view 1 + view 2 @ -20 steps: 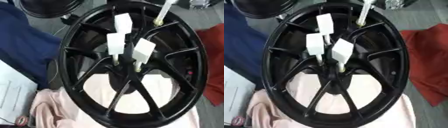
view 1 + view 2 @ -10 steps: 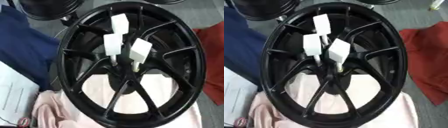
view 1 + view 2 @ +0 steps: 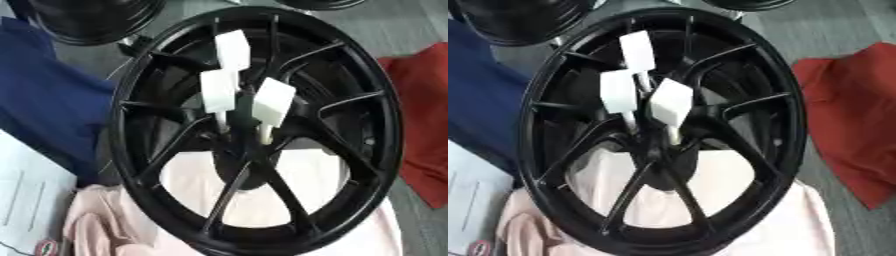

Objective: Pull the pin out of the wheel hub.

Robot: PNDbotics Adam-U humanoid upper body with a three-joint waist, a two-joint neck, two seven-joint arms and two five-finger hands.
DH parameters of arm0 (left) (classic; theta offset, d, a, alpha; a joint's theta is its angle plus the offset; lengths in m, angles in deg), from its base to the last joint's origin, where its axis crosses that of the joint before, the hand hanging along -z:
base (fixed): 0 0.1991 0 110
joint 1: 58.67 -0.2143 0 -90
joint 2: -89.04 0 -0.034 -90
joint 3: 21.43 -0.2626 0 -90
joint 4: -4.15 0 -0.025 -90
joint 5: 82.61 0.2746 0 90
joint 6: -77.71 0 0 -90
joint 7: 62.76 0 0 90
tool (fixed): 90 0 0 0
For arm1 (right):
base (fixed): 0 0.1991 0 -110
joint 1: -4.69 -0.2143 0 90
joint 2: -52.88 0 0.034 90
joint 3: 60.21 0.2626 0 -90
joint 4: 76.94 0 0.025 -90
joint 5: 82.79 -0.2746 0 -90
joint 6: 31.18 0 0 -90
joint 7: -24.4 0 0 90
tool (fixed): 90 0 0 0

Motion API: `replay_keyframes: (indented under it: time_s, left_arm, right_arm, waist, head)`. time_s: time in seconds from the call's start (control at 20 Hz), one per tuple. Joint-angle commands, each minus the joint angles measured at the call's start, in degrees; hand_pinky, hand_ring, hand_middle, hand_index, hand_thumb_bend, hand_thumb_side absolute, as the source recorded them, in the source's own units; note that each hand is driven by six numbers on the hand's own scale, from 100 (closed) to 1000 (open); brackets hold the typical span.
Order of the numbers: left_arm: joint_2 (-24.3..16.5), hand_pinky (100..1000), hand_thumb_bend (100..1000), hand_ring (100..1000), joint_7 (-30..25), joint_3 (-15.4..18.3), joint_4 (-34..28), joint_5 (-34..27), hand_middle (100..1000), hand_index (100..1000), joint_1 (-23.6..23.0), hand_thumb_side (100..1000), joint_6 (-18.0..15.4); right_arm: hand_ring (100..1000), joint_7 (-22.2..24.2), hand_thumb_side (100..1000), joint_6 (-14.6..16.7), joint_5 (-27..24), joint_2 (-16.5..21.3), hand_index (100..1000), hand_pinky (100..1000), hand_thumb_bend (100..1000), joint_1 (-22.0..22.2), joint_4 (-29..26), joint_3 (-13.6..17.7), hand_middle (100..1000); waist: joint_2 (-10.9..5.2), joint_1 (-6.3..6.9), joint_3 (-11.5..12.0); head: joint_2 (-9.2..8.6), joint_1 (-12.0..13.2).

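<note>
no robot hand in view, so grip state unknown. three pins (image 3: 218,92) w/ white cube heads in wheel hub (image 3: 249,145); look light, stiff. pinch a head, pull straight.

Pins (image 3: 234,95) crowded between hub spokes (image 3: 184,145)

A pale pink cloth (image 3: 289,180) lies spread at the bottom of the view, bunched into folds at the lower left. A dark blue cloth (image 3: 44,100) covers the left side, with a white sheet of paper (image 3: 26,200) below it. A red cloth (image 3: 850,115) lies crumpled at the right on grey floor (image 3: 815,30). Another black wheel (image 3: 87,20) shows at the top left.
</note>
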Motion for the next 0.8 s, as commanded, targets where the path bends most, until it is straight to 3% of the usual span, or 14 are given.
replay_keyframes:
  time_s: [0.05, 0.25, 0.5, 0.8]
  left_arm:
    - [-1.69, 719, 664, 713, 0.16, 0.76, -1.11, 0.42, 630, 727, 0.07, 488, -0.06]
    - [-1.70, 718, 663, 713, 0.13, 0.71, -1.21, 0.42, 630, 726, 0.19, 487, -0.05]
    - [-1.65, 717, 662, 713, -0.05, 0.47, -1.29, 0.36, 629, 726, 0.60, 487, 0.02]
    - [-1.52, 716, 663, 713, -0.41, 0.08, -1.50, 0.26, 629, 726, 1.16, 486, 0.04]
  right_arm:
    - [880, -0.56, 531, 0.08, 0.46, 1.65, 873, 834, 457, -0.49, -0.97, 1.18, 871]
    - [806, -2.17, 519, 1.01, -2.35, 0.83, 805, 803, 389, -1.45, -4.53, 0.67, 781]
    - [762, -1.93, 492, 1.23, -7.05, -0.40, 762, 789, 305, -4.22, -12.69, -2.67, 726]
    - [732, 0.78, 496, -2.04, -11.57, -3.60, 729, 765, 210, -9.78, -20.17, -8.13, 685]
  waist:
    - [-1.47, -0.28, 0.08]
    - [-1.47, -0.36, 0.19]
    - [-1.51, -0.55, 0.74]
    - [-1.61, -0.75, 1.47]
  head:
    - [-0.11, -0.02]
    - [-0.12, -0.03]
    - [-0.21, -0.52]
    - [-0.25, -1.11]
